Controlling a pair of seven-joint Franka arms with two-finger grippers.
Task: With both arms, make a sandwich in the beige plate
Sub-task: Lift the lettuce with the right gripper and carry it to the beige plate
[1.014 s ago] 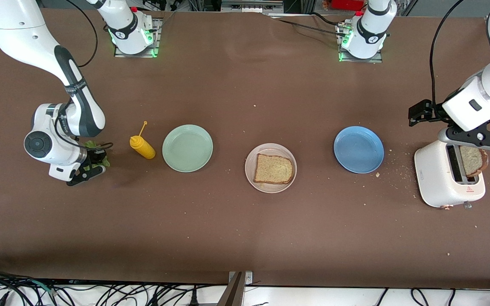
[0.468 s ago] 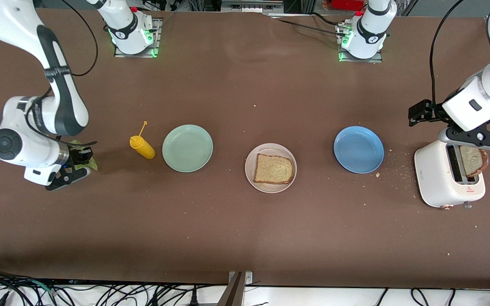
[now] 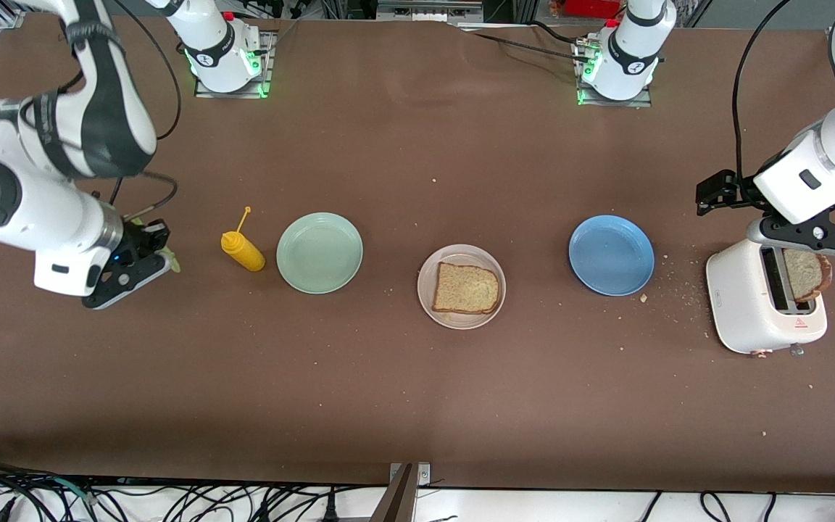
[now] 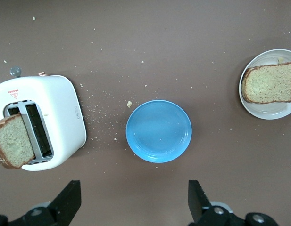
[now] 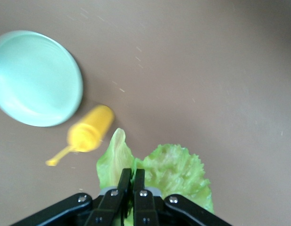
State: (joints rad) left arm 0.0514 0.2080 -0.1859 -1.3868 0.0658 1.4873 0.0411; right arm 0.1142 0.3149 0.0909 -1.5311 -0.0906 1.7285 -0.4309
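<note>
Right tool [image 5: 132, 176]: closed on ruffled green lettuce leaf [image 5: 176, 172], raised over worktop at right arm's end | Target: round beige plate [image 3: 426, 296] with one brown bread slice [image 3: 467, 288], mid-worktop, toward left arm's end from leaf, past yellow squeeze bottle [image 3: 242, 251], mint-green plate [image 3: 320, 253] | Left tool [image 4: 133, 202]: open, waiting over white toaster [image 3: 751, 304]

Front cam: high, across the counter [image 3: 417, 406], facing both bases, whole surface in view. Left wrist cam: looks straight down from well above, takes in toaster [image 4: 39, 122], blue plate [image 4: 158, 131], beige plate [image 4: 270, 109]; all three also in front cam. Right wrist cam: close, tilted down past its own tool [image 5: 132, 181]; mint plate [image 5: 37, 77] and mustard bottle [image 5: 91, 129] shared w/ front cam.
</note>
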